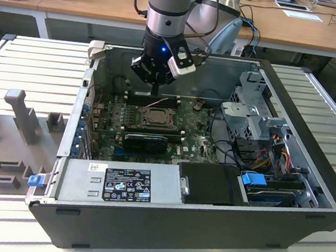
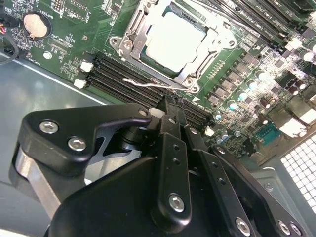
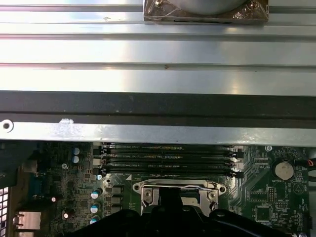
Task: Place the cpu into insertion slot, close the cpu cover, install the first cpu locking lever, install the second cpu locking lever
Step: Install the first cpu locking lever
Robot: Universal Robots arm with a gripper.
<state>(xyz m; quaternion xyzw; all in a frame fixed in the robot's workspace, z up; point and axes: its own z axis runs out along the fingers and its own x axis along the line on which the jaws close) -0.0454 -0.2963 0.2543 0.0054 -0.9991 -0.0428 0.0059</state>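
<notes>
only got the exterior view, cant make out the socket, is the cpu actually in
Observer: Yes. In the second wrist view the cpu lies seated, its pale top showing through the window of the cpu cover.
Operator: cover down or up
Observer: It looks down, lying flat around the chip rather than tilted up.
Operator: and the levers
Observer: One wire lever sticks out sideways over the memory slots, its curved end free. The end effector is right beside it with its fingers together.
</notes>
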